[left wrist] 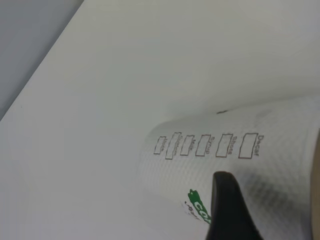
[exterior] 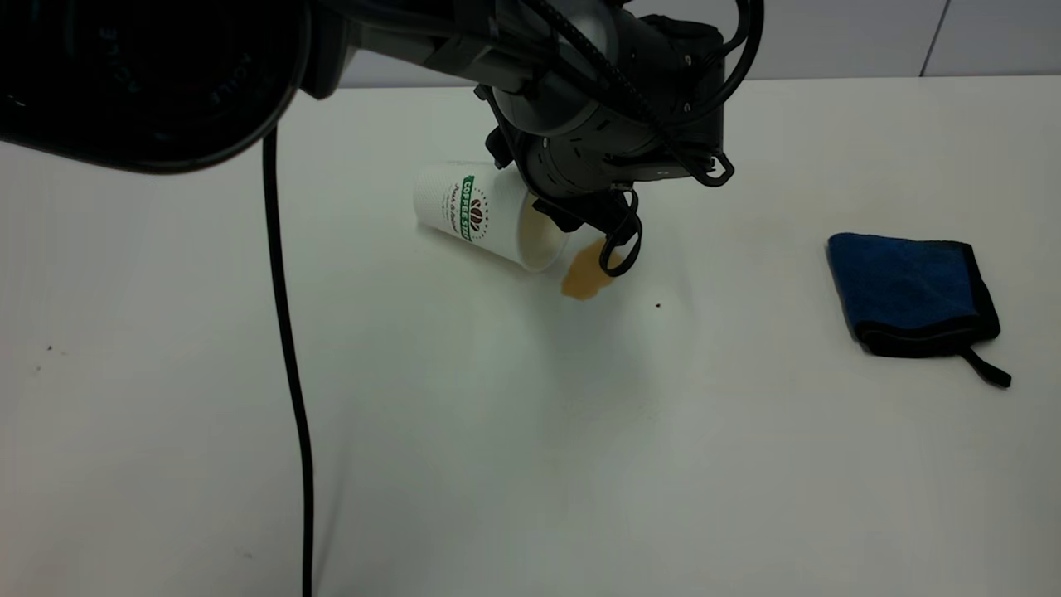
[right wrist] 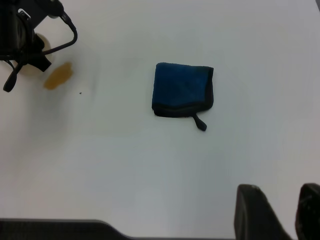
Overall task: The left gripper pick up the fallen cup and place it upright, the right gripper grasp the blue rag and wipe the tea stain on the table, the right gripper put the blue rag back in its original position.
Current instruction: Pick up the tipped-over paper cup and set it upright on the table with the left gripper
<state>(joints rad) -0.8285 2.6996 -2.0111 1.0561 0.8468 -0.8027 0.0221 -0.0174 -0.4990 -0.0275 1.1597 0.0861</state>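
Note:
A white paper cup (exterior: 477, 211) with a green logo lies on its side on the white table, its mouth towards a brown tea stain (exterior: 587, 272). My left gripper (exterior: 572, 217) is down at the cup's mouth end and open. In the left wrist view one of its fingers (left wrist: 225, 202) lies over the cup's wall (left wrist: 225, 150); the other finger is out of view. The folded blue rag (exterior: 908, 290) with black edging lies flat at the right. My right gripper (right wrist: 282, 192) is part open and empty, well back from the rag (right wrist: 182, 89), with the stain (right wrist: 57, 76) farther off.
A black cable (exterior: 286, 332) hangs from the left arm down across the table's left side. A small dark speck (exterior: 658, 305) lies just right of the stain. The table's far edge meets a grey wall (exterior: 829, 37).

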